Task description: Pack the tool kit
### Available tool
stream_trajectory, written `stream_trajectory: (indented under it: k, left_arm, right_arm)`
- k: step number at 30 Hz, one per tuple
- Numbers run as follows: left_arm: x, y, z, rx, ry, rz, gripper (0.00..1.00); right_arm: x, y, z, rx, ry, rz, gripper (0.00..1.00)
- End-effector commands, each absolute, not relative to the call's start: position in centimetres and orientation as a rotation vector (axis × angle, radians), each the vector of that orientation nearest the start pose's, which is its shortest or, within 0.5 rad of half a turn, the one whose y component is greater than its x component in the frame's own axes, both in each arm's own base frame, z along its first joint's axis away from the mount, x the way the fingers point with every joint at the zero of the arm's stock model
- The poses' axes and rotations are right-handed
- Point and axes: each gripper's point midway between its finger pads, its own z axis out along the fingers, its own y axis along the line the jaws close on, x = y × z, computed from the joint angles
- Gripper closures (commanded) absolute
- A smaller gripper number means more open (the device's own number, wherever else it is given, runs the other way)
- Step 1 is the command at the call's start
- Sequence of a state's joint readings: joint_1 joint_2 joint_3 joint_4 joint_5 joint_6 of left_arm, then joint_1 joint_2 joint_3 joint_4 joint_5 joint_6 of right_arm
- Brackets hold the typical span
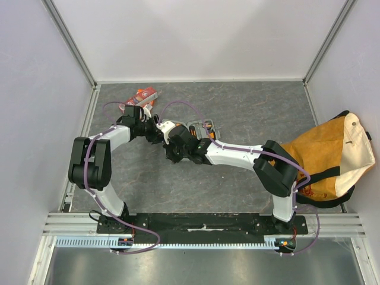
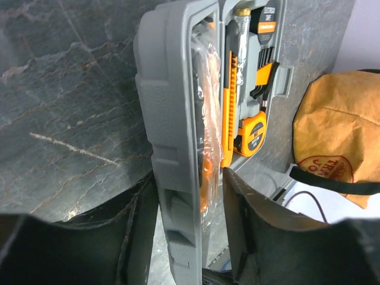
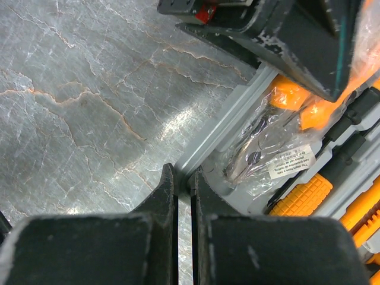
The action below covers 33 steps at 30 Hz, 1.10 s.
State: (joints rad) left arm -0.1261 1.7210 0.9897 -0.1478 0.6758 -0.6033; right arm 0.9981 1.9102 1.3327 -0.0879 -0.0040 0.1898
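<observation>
- In the right wrist view, the right hand [image 3: 184,175] is nearest, at 6 o'clock. Its two fingers are closed to a thin slit. The tips sit at the rim of the grey case [image 3: 228,116], and I cannot tell whether they pinch it.
- At 3 o'clock in that view, a clear bag [image 3: 270,154] with a white label lies in the case. An orange ribbed handle [image 3: 303,193] lies at 4 o'clock.
- In the left wrist view, the left hand [image 2: 190,181] is open, with one finger on each side of the lid [image 2: 169,119]. The lid stands on edge between them.
- Beyond the lid, toward 1 o'clock, the case holds a tape measure [image 2: 254,133], black hex keys [image 2: 266,65] and a long orange tool [image 2: 228,101].
- From above, the case lies near the middle of the surface [image 1: 255,107], mostly hidden under both hands.
- A tan bag [image 1: 323,148] sits at 3 o'clock, well apart from the case.
- Red-orange packets [image 1: 141,95] lie at 11 o'clock, near the left hand.
</observation>
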Motion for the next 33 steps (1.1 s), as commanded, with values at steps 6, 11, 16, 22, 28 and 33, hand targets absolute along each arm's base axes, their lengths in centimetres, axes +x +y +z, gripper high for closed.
stream_trajectory:
  k: [6, 11, 16, 22, 28, 33]
  left_arm:
    - [37.1, -17.8, 8.4, -0.265, 2.508, -1.133, 0.73]
    - [37.6, -17.0, 8.2, -0.275, 2.558, -1.040, 0.92]
    - [38.8, -15.5, 8.4, -0.279, 2.608, -0.875, 0.95]
    - [40.0, -14.0, 9.6, -0.192, 2.629, -0.716, 0.97]
    - [40.5, -12.7, 10.7, -0.103, 2.663, -0.596, 0.98]
    - [40.7, -11.8, 11.7, -0.060, 2.664, -0.522, 0.98]
  right_arm:
    - [27.3, 45.2, 14.6, -0.847, 2.005, 0.747, 1.00]
    - [28.9, 43.7, 14.7, -0.736, 2.047, 0.630, 0.65]
    - [31.5, 41.0, 16.5, -0.570, 2.101, 0.540, 0.42]
    - [34.9, 34.6, 18.7, -0.276, 2.113, 0.426, 0.38]
    - [38.0, 25.4, 15.5, 0.083, 2.203, 0.244, 0.42]
    - [38.1, 23.6, 11.5, 0.060, 2.299, 0.177, 0.46]
